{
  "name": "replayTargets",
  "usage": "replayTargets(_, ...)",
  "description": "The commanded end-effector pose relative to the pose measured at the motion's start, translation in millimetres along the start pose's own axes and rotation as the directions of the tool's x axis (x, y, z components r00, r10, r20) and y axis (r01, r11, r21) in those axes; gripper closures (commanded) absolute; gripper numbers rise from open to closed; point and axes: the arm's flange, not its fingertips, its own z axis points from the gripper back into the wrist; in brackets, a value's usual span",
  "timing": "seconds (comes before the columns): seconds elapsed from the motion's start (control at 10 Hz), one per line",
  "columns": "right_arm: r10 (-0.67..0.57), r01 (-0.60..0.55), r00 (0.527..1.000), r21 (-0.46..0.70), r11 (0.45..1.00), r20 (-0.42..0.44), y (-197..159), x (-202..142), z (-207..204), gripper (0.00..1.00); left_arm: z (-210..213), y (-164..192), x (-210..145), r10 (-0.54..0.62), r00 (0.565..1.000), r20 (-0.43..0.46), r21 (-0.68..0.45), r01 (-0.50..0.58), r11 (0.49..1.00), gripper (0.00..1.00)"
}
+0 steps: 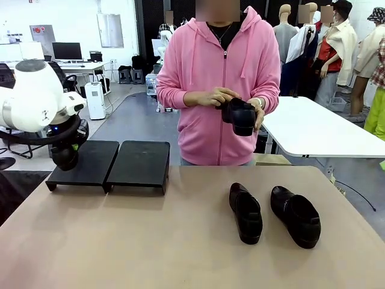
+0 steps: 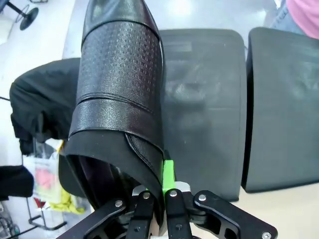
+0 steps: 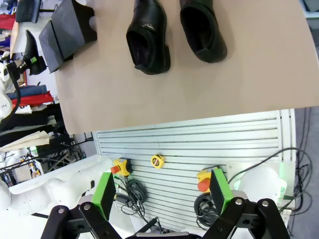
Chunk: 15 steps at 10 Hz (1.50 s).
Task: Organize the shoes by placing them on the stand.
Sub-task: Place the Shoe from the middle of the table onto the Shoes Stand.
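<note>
Nearest me, the right gripper [image 3: 162, 195] hangs back over the robot's edge of the tan tabletop [image 1: 150, 253]. Its green-padded jaws are spread wide with nothing between them. Out on the right half of the table two glossy black leather slip-on shoes sit side by side, soles down, close but apart: the left table shoe [image 1: 245, 212] and the right table shoe [image 1: 296, 215].

Farther off at the left is the stand, a left platform [image 1: 90, 159] and a right platform [image 1: 139, 162], both low, matte black and sloped, set edge to edge. The left gripper [image 2: 157, 186] is clenched on the heel collar of a third shoe [image 2: 119, 84], over the left platform's outer edge. I cannot tell whether it touches.

Across the table, a person in a pink hoodie [image 1: 204, 60] holds the fourth shoe [image 1: 239, 115] in the person's hands [image 1: 219, 96].
</note>
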Motion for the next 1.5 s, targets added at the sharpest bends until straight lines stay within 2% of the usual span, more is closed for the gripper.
replayTargets(0.0,0.000,0.000,1.000,0.024,1.000,-0.006,2.7,0.3,2.3,0.00,-10.2,-1.5,0.9,-0.012,0.998,0.059,0.027,0.010,1.000,1.00)
replayTargets(0.2,0.000,0.000,1.000,0.024,1.000,-0.006,2.7,0.3,2.3,0.00,-25.5,-3.1,0.9,-0.043,0.999,0.032,0.065,0.041,0.997,1.00)
replayTargets(0.6,0.000,0.000,1.000,0.024,1.000,-0.006,2.7,0.3,2.3,0.00,-24.6,-1.6,0.7,-0.059,0.998,0.004,0.107,0.058,0.993,1.00)
replayTargets(0.7,0.000,0.000,1.000,0.024,1.000,-0.006,2.7,0.3,2.3,0.00,-24.7,-3.3,-0.2,-0.071,0.997,-0.011,0.100,0.072,0.992,0.73)
replayTargets(0.8,0.000,0.000,1.000,0.024,1.000,-0.006,2.7,0.3,2.3,0.00,-25.1,-5.0,-0.4,-0.079,0.997,-0.020,0.096,0.081,0.992,0.20)
replayTargets(0.9,0.000,0.000,1.000,0.024,1.000,-0.006,2.7,0.3,2.3,0.00,-25.2,-6.6,-0.3,-0.083,0.996,-0.025,0.092,0.085,0.992,0.00)
replayTargets(1.2,0.000,0.000,1.000,0.024,1.000,-0.006,2.7,0.3,2.3,0.00,-15.4,-8.7,0.9,-0.087,0.996,-0.015,0.084,0.088,0.993,0.00)
replayTargets(1.3,0.000,0.000,1.000,0.024,1.000,-0.006,2.7,0.3,2.3,0.00,-3.7,-8.4,1.2,-0.085,0.996,-0.006,0.070,0.085,0.994,0.00)
replayTargets(1.4,0.000,0.000,1.000,0.024,1.000,-0.006,2.7,0.3,2.3,0.00,16.2,-8.3,-0.5,-0.071,0.997,-0.041,0.044,0.073,0.996,0.00)
